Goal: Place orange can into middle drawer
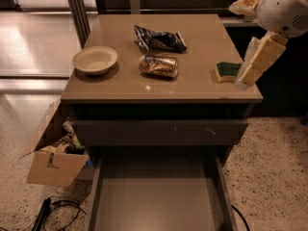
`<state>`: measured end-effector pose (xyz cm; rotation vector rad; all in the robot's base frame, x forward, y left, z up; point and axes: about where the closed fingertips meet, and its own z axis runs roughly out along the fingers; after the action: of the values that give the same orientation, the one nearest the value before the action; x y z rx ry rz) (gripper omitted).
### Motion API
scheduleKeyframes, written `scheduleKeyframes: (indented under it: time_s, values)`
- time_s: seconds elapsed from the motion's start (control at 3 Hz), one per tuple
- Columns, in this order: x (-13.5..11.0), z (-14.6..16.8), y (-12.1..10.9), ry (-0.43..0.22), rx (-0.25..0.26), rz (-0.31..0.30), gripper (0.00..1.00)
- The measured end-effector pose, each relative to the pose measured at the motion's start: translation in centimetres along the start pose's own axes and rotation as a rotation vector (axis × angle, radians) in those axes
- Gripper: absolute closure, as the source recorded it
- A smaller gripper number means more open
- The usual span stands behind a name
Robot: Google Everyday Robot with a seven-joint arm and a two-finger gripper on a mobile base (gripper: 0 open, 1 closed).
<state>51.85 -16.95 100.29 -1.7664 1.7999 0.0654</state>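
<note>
The orange can (158, 65) lies on its side near the middle of the tan cabinet top (202, 88). The middle drawer (155, 203) is pulled out below, its flat grey floor bare. My gripper (243, 81) hangs from the white arm at the right edge of the top. It points down beside the green sponge (227, 70), well to the right of the can, and holds nothing that shows.
A crumpled dark blue-and-white snack bag (159, 40) lies behind the can. A cream bowl (95, 59) sits at the left. A shut drawer front with white scuffs (159, 132) is above the open drawer. A cardboard box (54, 160) and cables (53, 213) are on the floor at the left.
</note>
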Motion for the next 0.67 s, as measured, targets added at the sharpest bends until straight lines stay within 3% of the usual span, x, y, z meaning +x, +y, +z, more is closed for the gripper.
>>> scheduleKeyframes:
  time_s: [0.33, 0.67]
  values:
    - [-1.31, 1.60, -1.33, -0.187, 0.031, 0.042, 0.00]
    - [-1.54, 1.56, -1.28, -0.192, 0.030, 0.042, 0.00]
